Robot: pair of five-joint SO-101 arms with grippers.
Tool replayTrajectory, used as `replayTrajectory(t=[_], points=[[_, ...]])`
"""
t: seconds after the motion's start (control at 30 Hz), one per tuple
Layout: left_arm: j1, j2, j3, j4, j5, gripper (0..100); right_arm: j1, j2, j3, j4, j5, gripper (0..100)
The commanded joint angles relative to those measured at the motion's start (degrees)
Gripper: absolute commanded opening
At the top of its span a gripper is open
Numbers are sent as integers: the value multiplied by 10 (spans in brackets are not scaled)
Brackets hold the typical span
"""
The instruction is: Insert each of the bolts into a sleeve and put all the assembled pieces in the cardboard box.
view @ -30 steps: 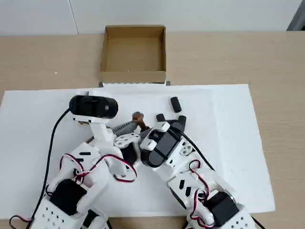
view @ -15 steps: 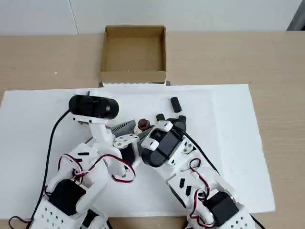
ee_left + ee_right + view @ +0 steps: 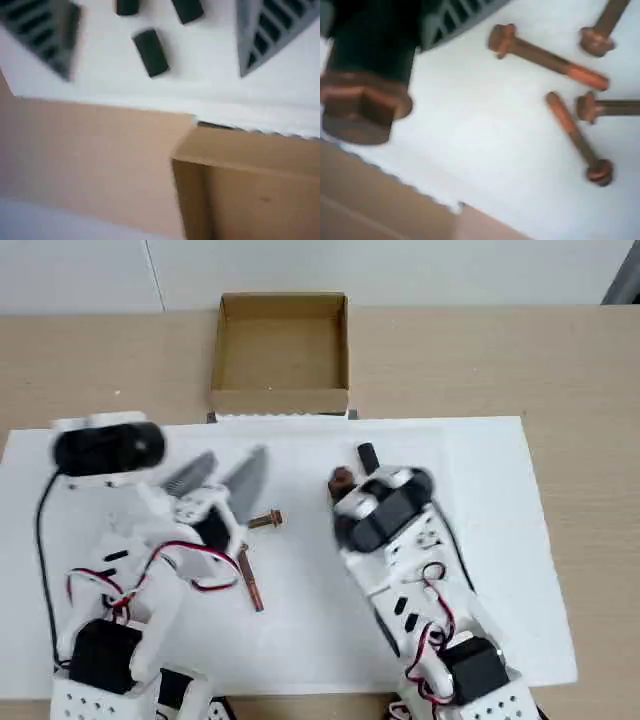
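Note:
My right gripper (image 3: pixel 345 485) is shut on a black sleeve (image 3: pixel 370 47) with a brown bolt through it, the bolt head (image 3: pixel 365 105) sticking out over the white paper. One loose sleeve (image 3: pixel 367 457) lies just beyond it. My left gripper (image 3: pixel 238 454) hangs open over the paper's left part, its grey fingers (image 3: pixel 270 30) spread wide around nothing. Loose sleeves (image 3: pixel 150 52) lie on the paper past it. Two bolts (image 3: pixel 265 520) lie between the arms, and several bolts (image 3: pixel 545 57) lie on the paper in the right wrist view. The cardboard box (image 3: pixel 282 350) stands behind the paper.
The white paper sheet (image 3: pixel 480 500) covers the middle of the wooden table (image 3: pixel 560 360). The box's near wall (image 3: pixel 250 150) stands just past the paper's far edge. Bare paper lies to the right of the right arm.
The two grippers met at the bolt in the middle. Now the left gripper has let go, opened and swung away left. The right gripper has carried the sleeved bolt to the right.

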Motion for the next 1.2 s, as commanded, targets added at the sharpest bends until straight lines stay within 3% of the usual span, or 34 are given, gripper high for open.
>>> replayTrajectory(t=[0.0, 0.2, 0.4, 0.77, 1.17], points=[[-50, -4, -15, -10, -33, 0, 65, 48, 3, -21, -44, 2], [-94, -5, 69, -10, -125, 6, 94, 231, -102, -42, -170, 3], [-108, -5, 146, -12, -185, 6, 95, 443, -335, -37, -185, 3], [-105, -5, 226, -13, -198, 12, 95, 773, -678, -42, -84, 3], [-104, -4, 256, -24, -293, 11, 92, 1064, -982, -42, 4, 3]])
